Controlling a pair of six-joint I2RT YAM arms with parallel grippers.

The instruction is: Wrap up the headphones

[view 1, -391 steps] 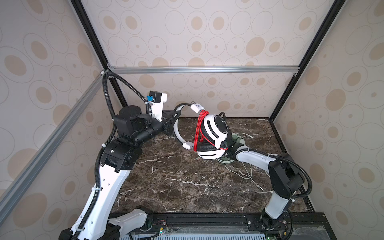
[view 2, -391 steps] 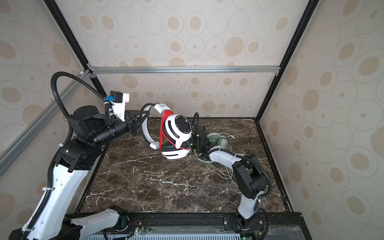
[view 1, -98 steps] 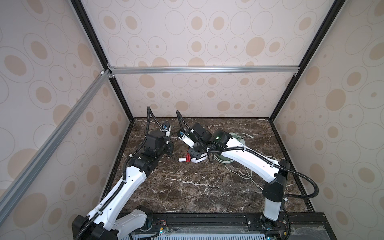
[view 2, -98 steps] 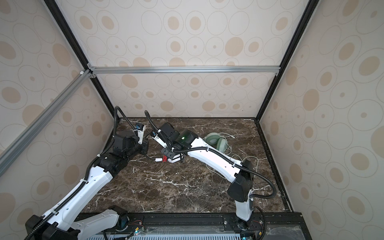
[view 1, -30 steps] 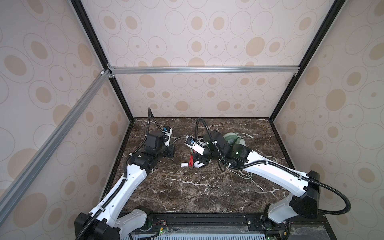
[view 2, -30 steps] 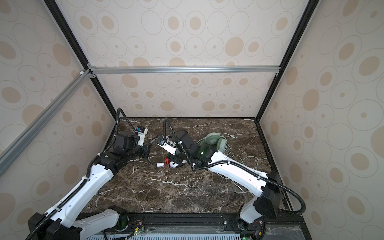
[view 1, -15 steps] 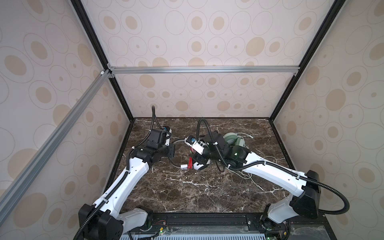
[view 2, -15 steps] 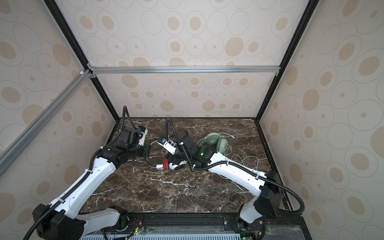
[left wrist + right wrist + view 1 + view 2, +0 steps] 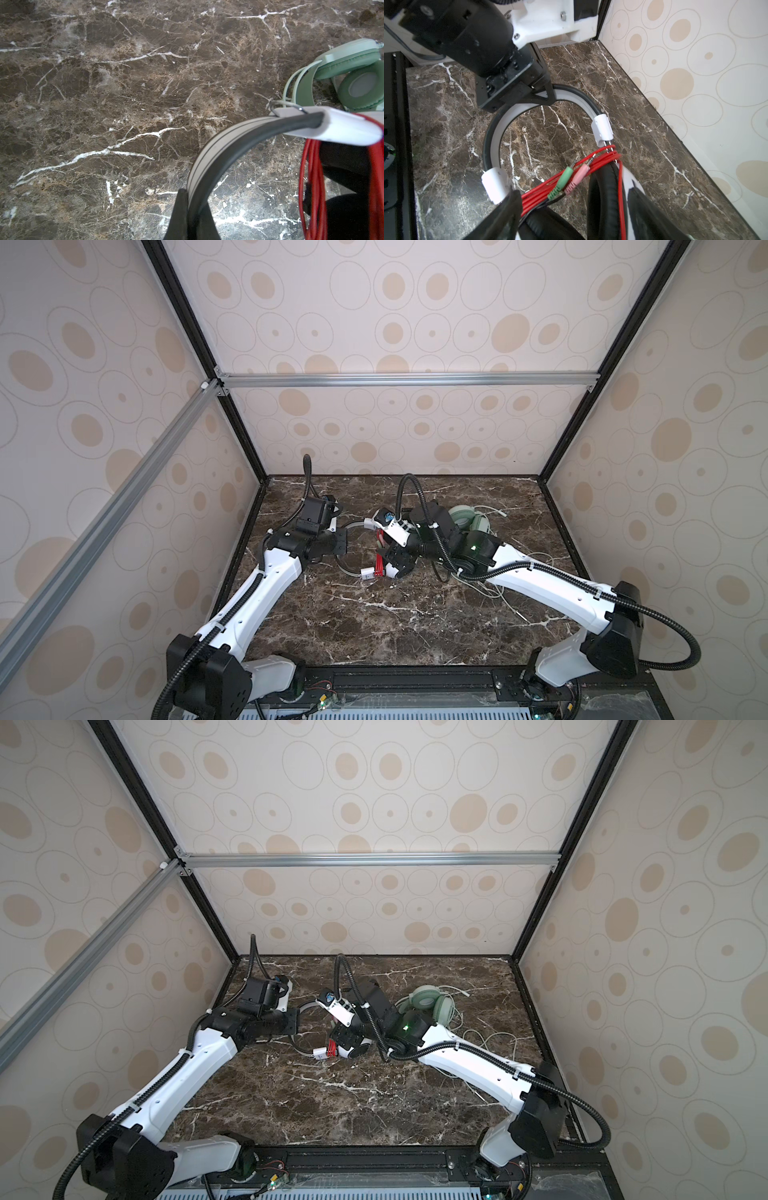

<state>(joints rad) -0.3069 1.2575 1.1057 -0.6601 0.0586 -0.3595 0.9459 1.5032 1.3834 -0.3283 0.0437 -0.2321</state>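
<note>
Headsets lie toward the back of the marble table (image 9: 374,635) in both top views, and only there do we see the two together with both arms. The white headset (image 9: 390,571) is between the grippers, left of the middle. The mint-green headset (image 9: 469,522) is just behind the right arm's wrist, with its pale green cable (image 9: 457,990) straying loose over the marble to the right. At that range the grips are too small for us to read.

The right wrist view gives us what the top views cannot. There the left gripper (image 9: 548,95) is closed tight on the crown of the headband (image 9: 579,97), one finger on each face of it. The red cable (image 9: 591,164) is wound in several turns around the white headset just below its two sliders (image 9: 602,128). A green plug (image 9: 562,182) and a pink plug (image 9: 578,176) lie side by side on the bundle. The right gripper (image 9: 574,191) stands with its jaws spread wide, one finger on each side of the black-padded cups (image 9: 604,197). One finger lies against the cable bundle by a slider, and the other sits just beside the outer white cup. We cannot tell whether either presses in.

The left wrist view alone lines up the two headsets. The headband arches out from between the left gripper's fingers (image 9: 178,212), red turns hang at its far end, and the mint-green cups lie just past it on the marble, apart from it.
</note>
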